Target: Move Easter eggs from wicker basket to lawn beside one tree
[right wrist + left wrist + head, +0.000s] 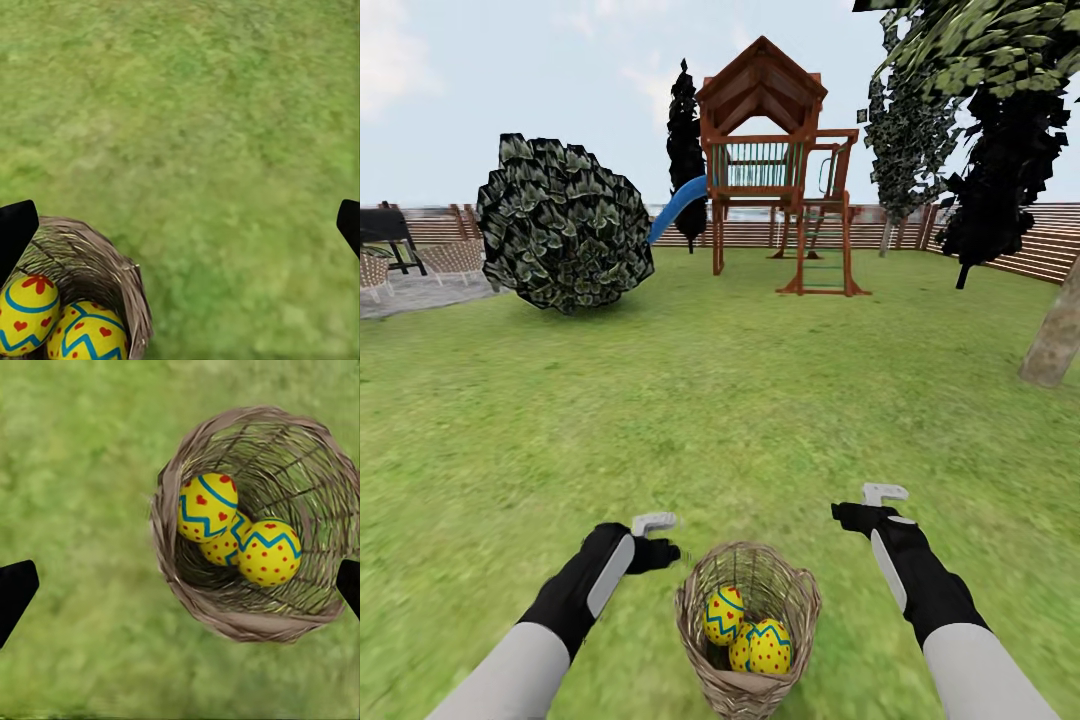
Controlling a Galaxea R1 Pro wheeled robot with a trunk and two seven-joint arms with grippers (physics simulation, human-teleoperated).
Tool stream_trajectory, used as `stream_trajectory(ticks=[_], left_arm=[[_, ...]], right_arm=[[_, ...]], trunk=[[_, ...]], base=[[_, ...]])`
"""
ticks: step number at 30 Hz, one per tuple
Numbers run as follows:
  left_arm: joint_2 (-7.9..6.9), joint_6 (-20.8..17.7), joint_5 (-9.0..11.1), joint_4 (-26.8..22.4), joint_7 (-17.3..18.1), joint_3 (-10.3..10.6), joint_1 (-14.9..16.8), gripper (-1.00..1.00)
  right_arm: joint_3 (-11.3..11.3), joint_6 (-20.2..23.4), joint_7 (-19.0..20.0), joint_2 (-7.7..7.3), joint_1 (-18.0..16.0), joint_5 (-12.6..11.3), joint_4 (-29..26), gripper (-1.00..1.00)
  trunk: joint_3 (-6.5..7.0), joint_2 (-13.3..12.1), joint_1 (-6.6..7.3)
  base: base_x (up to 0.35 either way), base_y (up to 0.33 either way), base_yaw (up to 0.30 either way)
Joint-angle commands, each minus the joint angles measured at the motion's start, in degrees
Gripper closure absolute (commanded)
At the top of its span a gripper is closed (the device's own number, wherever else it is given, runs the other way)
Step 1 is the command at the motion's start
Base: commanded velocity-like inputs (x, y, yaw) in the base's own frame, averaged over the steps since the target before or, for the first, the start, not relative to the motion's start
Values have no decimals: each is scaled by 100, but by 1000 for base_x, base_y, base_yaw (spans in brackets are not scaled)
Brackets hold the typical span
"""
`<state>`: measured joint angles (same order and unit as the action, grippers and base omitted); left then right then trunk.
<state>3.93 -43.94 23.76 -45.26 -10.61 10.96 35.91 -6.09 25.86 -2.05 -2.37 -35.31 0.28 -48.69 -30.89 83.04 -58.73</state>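
I have the wicker basket [748, 625] on the lawn [720, 400] between my left end effector [657, 540] and right end effector [865, 505], with three Easter eggs [240, 538] inside; the tree [1053, 340] stands far right of the basket.

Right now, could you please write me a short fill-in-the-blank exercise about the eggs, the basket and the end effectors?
1. All three Easter eggs lie inside the wicker ____.
2. The basket stands on the ____.
3. It sits between the left end effector and the right end effector, and both hold ____.
4. The eggs' zigzag band is ____.

Missing words: basket; lawn; nothing; blue
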Motion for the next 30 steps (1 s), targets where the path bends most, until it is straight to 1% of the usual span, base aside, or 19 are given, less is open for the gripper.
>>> stream_trajectory(ticks=[1,2,4,7,12,15,19,21,25,30], left_arm=[[-3,-15,130,-25,-281,-90,0,-100],[-5,-19,167,-40,-489,-160,-1,-100],[-6,-46,212,-58,-838,-235,1,-100],[-16,-70,233,-54,-1081,-292,1,-100],[-40,-78,228,-12,-1141,-359,3,-100],[-53,-79,221,2,-1150,-365,3,-100],[-73,-69,219,9,-1147,-356,3,-100],[-70,-33,224,14,-1147,-346,3,-100],[-43,6,231,7,-1144,-355,3,-100],[42,8,214,-21,-1153,-344,27,-100]], right_arm=[[2,32,-14,0,-3,4,-9,-100],[2,33,-14,0,-3,5,-9,-100],[2,33,-14,0,-3,7,-9,-100],[1,38,-15,-6,-3,21,-9,-100],[-18,40,-7,-65,-3,51,-23,-100],[-27,46,-6,-131,-3,58,-49,-100],[-32,56,17,-333,-3,60,-87,-100],[-16,58,28,-405,-4,60,-53,-100],[12,59,36,-434,-3,57,-38,-100],[29,59,38,-439,-3,58,-29,-100]], trunk=[[-6,3,0],[-6,3,0],[-6,3,0],[-6,3,0],[-6,3,0],[-6,3,0],[-6,3,0],[-6,3,0],[-6,3,0],[-6,3,0]], base=[[0,0,0],[0,0,0],[0,0,0],[0,0,0],[0,0,0],[0,0,0],[0,0,0],[0,0,0],[0,0,0],[0,0,0]])
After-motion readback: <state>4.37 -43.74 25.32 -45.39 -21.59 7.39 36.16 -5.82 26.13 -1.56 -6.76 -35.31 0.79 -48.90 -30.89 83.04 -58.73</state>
